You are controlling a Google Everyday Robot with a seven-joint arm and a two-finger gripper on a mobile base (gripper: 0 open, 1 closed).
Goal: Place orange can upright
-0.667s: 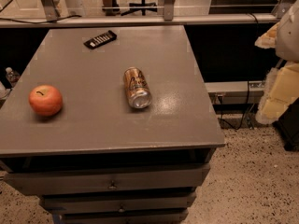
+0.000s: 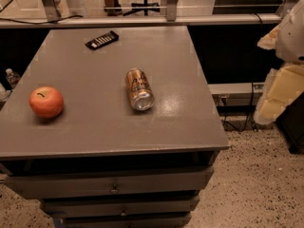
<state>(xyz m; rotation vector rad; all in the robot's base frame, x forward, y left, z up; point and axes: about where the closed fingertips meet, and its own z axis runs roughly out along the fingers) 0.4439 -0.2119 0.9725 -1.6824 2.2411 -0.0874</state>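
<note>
Nothing has shifted since a moment ago: one grey table (image 2: 180,127), the gripper (image 2: 284,87) off its 3 o'clock edge, grip impossible to tell, one copper-orange can (image 2: 139,89) with dark cursive lettering lying sideways at centre, silver end toward 6 o'clock, one apple (image 2: 46,101) at 9 o'clock, one remote (image 2: 101,40) at 11 o'clock.

Gripper (image 2: 279,95) at far right edge — arm (image 2: 292,30) above

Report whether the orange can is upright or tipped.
Tipped: the orange can lies on its side on the table, silver end toward camera. The gripper is at the far right edge.
</note>
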